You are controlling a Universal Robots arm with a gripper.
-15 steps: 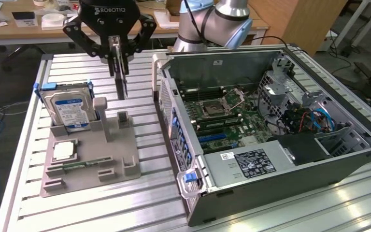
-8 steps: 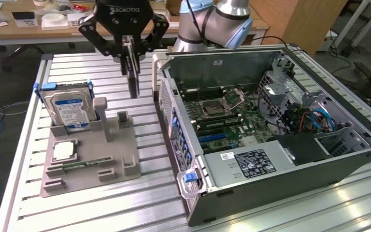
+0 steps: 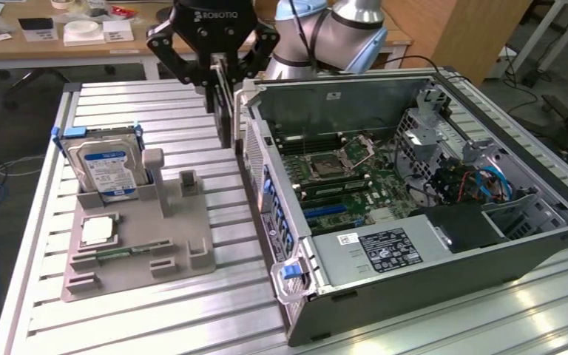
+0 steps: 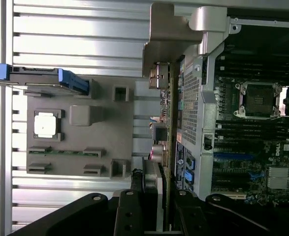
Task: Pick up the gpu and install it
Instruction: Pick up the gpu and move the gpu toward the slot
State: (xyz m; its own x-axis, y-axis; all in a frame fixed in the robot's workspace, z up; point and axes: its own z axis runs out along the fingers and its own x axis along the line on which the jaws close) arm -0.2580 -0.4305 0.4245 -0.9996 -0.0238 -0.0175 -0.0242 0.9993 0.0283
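Blue-labelled hard drive (image 3: 106,166) shown upright in the exterior view, silver end bracket (image 4: 166,44) shown in the wrist view, gpu (image 3: 227,111) pinched edge-on by the gripper (image 3: 222,80), hung straight below it, just outside the rear wall of the computer case (image 3: 481,274), above the tabletop (image 3: 166,318)

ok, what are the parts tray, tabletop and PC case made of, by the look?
Parts tray: matte grey plastic, likely; dull, uniform, no glare.
Tabletop: bare aluminium extrusion, it seems; slotted, brushed silver, bright reflections.
PC case: sheet metal, probably steel; thin folded panels, perforated rear.
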